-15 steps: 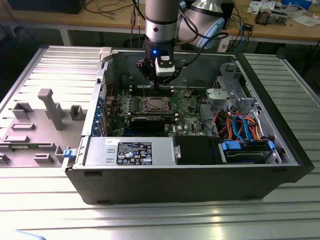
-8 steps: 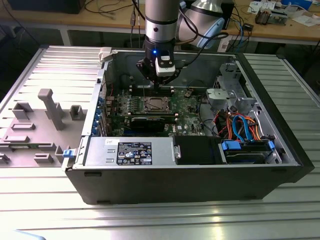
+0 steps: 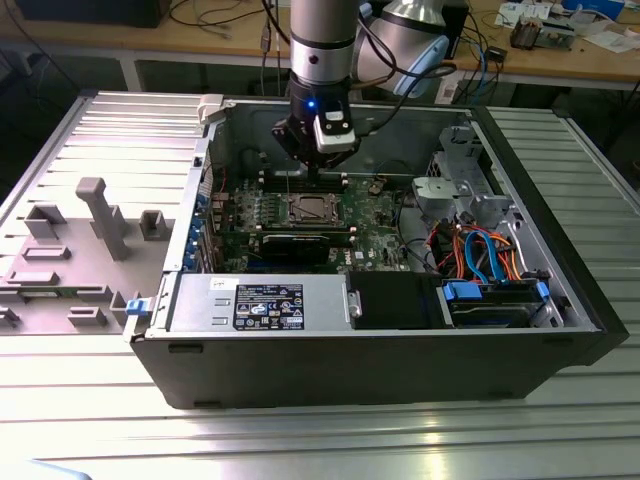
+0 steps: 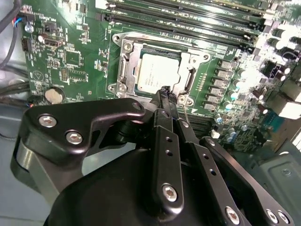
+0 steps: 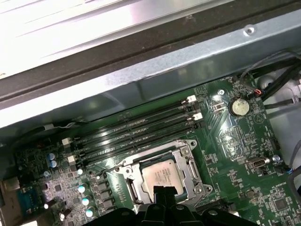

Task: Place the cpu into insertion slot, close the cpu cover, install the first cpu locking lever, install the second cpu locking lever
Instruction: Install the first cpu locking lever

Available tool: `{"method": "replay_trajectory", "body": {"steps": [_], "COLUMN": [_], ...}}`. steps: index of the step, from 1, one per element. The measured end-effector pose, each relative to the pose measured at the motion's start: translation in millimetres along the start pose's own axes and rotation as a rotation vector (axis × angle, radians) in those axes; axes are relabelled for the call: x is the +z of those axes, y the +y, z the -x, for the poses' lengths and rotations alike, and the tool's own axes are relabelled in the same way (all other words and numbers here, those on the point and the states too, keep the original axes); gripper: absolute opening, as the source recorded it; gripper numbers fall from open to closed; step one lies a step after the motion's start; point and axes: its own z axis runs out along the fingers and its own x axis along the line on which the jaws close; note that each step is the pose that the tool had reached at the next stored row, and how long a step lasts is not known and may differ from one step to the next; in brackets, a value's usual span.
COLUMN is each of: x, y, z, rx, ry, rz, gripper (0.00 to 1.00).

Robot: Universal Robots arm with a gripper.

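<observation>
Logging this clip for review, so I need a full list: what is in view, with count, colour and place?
computer case: one, black, open on the metal table
circuit board: one, green, inside the case
cpu: one, silver-grey, in the insertion slot
cpu cover: one, silver, framing the cpu
memory slots: several, black, beside the cpu
coin battery: one, silver, on the board
cables: several, blue and orange, exterior view's right
fixture: one, grey, exterior view's left
arm: one, silver, above the case
claw: one, black, shut, at the cover's edge
</observation>
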Motion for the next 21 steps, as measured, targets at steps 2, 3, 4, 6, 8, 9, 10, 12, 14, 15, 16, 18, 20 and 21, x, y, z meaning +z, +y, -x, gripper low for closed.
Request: {"method": "replay_trajectory", "body": {"steps": [2, 3, 4, 6, 8, 9, 10, 12, 14, 15, 16, 18, 20, 21], "x": [0.0, 0.0, 0.0, 0.0, 0.0, 0.0, 0.0, 0.0, 0.0, 0.0, 0.0, 0.0, 0.0, 0.0], "y": [0.0, 0.0, 0.0, 0.0, 0.0, 0.0, 0.0, 0.0, 0.0, 0.0, 0.0, 0.0, 0.0, 0.0], "z": [0.0, 0.0, 0.0, 0.0, 0.0, 0.1, 0.1, 0.0, 0.0, 0.0, 0.0, 0.0, 0.0, 0.0], "rx": [-0.022, -0.028, -0.033, -0.034, -0.034, -0.034, -0.034, -0.034, -0.034, -0.034, -0.034, -0.034, -0.044, -0.055], "ry": [0.0005, 0.0007, 0.0007, 0.0008, 0.0008, 0.0008, 0.0008, 0.0008, 0.0008, 0.0008, 0.0008, 0.0008, 0.001, 0.0012], "rz": [0.0, -0.0001, 0.0, 0.0, 0.0, 0.0, 0.0, 0.0, 0.0, 0.0, 0.0, 0.0, 0.0001, 0.0], "gripper": [0.11, 0.11, 0.11, 0.11, 0.11, 0.11, 0.11, 0.11, 0.11, 0.11, 0.11, 0.11, 0.11, 0.11]}}
